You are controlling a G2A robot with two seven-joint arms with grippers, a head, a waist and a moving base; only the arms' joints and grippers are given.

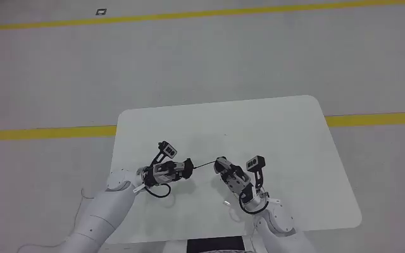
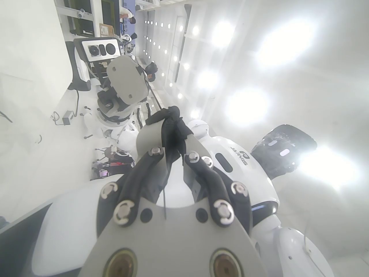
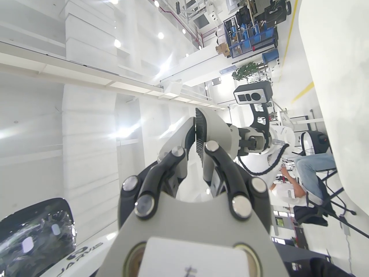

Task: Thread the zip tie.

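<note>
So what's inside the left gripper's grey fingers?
A thin black plastic zip tie sticks out of the left gripper. The pinched part is hidden between its fingers.

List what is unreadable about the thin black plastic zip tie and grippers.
Top view: thin black plastic zip tie too small to tell head from tail or threading.
Left wrist view: fingertips of the left gripper cover the tie's clamped end.
Right wrist view: closed pads of the right gripper hide whether they hold the tie.
</note>
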